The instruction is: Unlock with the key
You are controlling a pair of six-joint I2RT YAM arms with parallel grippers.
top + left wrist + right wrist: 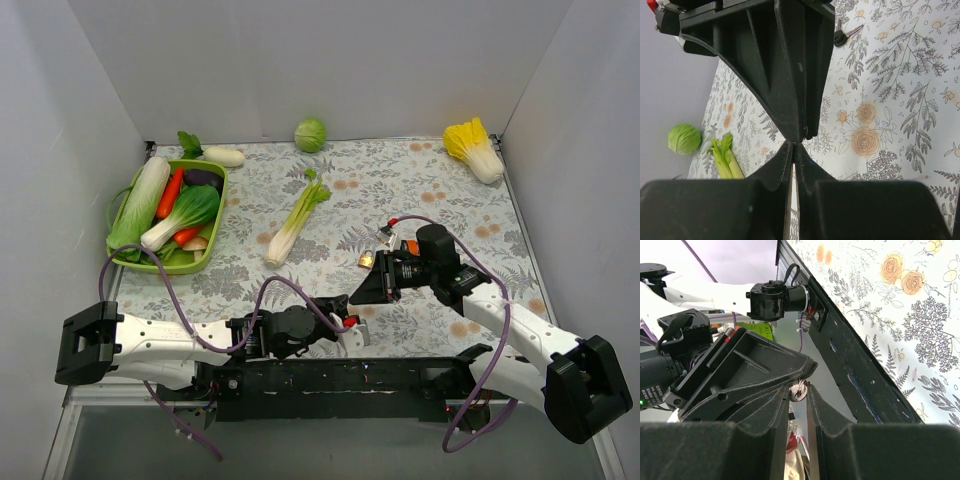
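Observation:
My right gripper [357, 296] is shut on a small silvery round key head [798, 391], pinched between its fingertips well above the table's near edge. My left gripper [343, 312] is shut, and its tips meet the right gripper's tips [796, 146]. Whether it pinches any part of the key is hidden. A second, black-headed key [842, 36] with a silvery blade lies on the floral cloth. A small brass padlock [366, 260] and an orange-and-black padlock [408, 247] lie just beyond the right gripper.
A green basket [213, 215] of vegetables stands at the left. A celery stalk [297, 218] lies mid-table, with a green cabbage [311, 134] and a white radish [224, 156] at the back and a napa cabbage [474, 148] back right. White walls enclose the table.

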